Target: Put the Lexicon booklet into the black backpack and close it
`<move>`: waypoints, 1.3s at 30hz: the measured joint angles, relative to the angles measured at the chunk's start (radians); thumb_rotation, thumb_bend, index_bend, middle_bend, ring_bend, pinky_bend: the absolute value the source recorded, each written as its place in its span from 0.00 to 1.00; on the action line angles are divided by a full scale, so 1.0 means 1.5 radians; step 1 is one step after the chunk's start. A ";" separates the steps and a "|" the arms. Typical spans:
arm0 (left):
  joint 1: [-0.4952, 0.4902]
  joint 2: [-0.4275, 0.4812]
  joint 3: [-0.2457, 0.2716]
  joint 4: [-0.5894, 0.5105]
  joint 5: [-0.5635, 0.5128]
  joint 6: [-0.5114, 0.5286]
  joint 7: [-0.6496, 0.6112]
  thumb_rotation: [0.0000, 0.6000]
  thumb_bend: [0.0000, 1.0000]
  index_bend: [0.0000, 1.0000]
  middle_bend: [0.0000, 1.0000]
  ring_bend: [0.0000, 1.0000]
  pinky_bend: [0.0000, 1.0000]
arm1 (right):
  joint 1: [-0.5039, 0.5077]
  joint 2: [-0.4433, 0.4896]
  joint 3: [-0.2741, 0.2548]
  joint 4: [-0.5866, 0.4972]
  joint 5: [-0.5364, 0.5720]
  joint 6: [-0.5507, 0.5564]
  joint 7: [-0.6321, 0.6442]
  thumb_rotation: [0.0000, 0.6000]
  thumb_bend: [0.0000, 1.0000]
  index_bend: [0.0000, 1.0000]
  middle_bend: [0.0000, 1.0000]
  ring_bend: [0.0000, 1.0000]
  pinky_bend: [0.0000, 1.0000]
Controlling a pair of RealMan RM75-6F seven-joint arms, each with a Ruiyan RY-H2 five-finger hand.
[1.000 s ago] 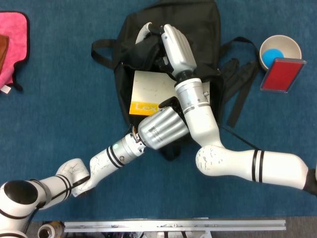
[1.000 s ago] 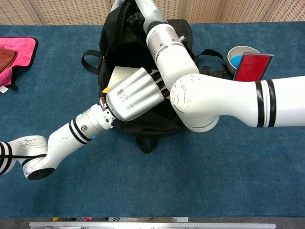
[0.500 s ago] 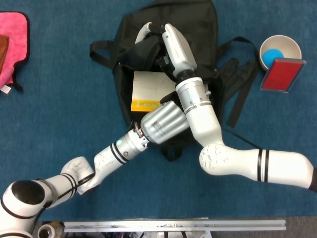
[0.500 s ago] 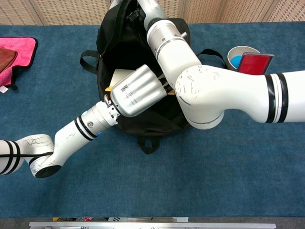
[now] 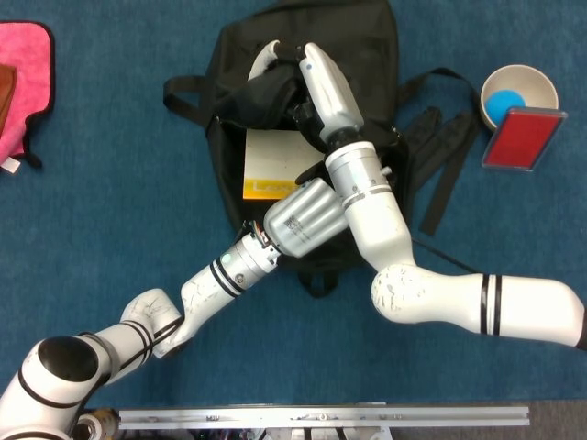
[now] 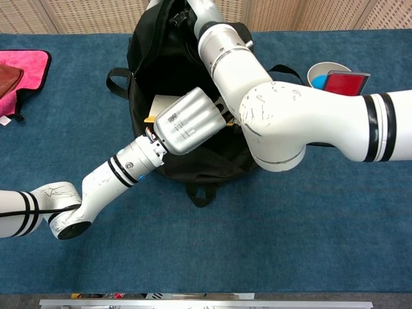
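Blue table, booklet deeper than before.

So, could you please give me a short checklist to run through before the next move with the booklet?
1. White and yellow Lexicon booklet partly inside the black fabric backpack: ok.
2. Booklet fully inside: not ok, its yellow edge shows.
3. Right hand holds the backpack's opening flap up: ok.
4. Left hand grips the booklet: cannot tell, its fingers are hidden.
5. Backpack closed: not ok.

Glossy white arms with black joint bands, each ending in a ribbed silver-grey casing.
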 measured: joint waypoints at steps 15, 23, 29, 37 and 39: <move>-0.012 -0.022 -0.003 0.046 -0.035 -0.032 0.009 1.00 0.39 0.73 0.69 0.58 0.72 | 0.001 0.013 -0.005 -0.019 0.016 0.003 0.003 1.00 1.00 0.71 0.61 0.63 0.85; -0.020 -0.022 -0.007 0.057 -0.047 -0.035 0.010 1.00 0.39 0.73 0.69 0.58 0.71 | 0.001 0.017 -0.010 -0.025 0.018 0.006 0.005 1.00 1.00 0.71 0.61 0.63 0.85; -0.030 -0.024 -0.008 0.063 -0.048 -0.024 0.013 1.00 0.35 0.73 0.69 0.58 0.71 | 0.003 0.017 -0.013 -0.022 0.020 0.007 0.007 1.00 1.00 0.71 0.61 0.63 0.85; -0.040 -0.032 -0.011 0.065 -0.059 -0.036 0.026 1.00 0.31 0.72 0.69 0.58 0.70 | 0.005 0.018 -0.011 -0.023 0.022 0.008 0.012 1.00 1.00 0.71 0.61 0.63 0.85; -0.040 -0.034 -0.009 0.065 -0.061 -0.041 0.029 1.00 0.31 0.72 0.69 0.58 0.70 | 0.005 0.019 -0.011 -0.024 0.023 0.008 0.012 1.00 1.00 0.71 0.61 0.63 0.85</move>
